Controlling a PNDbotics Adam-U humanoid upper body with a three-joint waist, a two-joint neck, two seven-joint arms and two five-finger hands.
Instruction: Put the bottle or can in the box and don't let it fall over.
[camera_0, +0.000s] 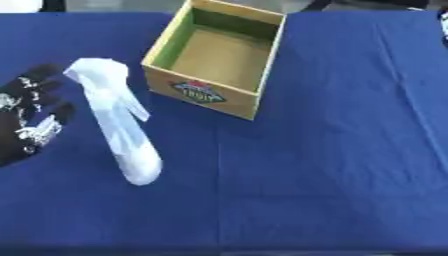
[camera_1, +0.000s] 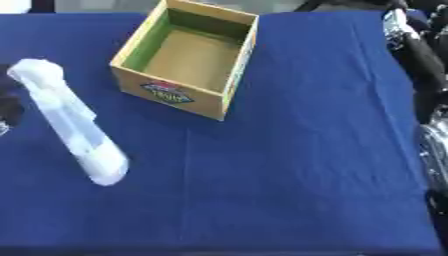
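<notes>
A white bottle (camera_0: 122, 132) stands upright on the blue tablecloth. To its right and further back stands an open cardboard box (camera_0: 206, 95) with a green inner wall and nothing inside. My left hand (camera_0: 31, 117) hovers just left of the bottle with its fingers spread and pointing up, holding nothing; a narrow strip of cloth separates it from the bottle. Part of my right arm (camera_1: 430, 145) shows at the right edge of the right eye view, black and silver, far from both objects.
The blue tablecloth (camera_0: 332, 165) covers the whole table, with wide flat room to the right of and in front of the box. Dark shapes sit beyond the far edge at the top.
</notes>
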